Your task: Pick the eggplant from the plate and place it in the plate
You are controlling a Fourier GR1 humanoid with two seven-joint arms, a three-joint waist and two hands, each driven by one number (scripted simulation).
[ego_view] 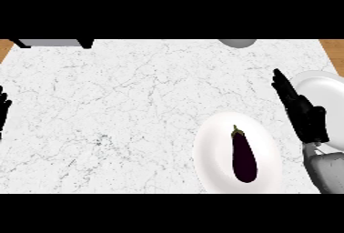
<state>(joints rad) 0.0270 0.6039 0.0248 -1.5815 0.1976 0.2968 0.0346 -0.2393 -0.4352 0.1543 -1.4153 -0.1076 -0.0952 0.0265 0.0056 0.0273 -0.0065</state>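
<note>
Head view: eggplant [244,157] lies on your near plate [214,136].
Right hand [300,109], fingers straight, stands between that and the second plate [324,86]; left hand [3,111] rests open at the worktop's [134,91] edge.

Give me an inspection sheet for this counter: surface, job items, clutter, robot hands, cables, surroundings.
Surface: white marbled counter.
Job's things: eggplant lies on the near white plate, stem pointing away; second white plate at the right edge, partly hidden.
Clutter: grey box-like object and grey rounded object at the far edge, both cut off.
Robot hands: right robot hand open, fingers straight, between the plates, not touching the eggplant; left robot hand rests open at the left edge.
Cables: nothing seen.
Surroundings: wood-coloured strips beyond both far corners.
</note>
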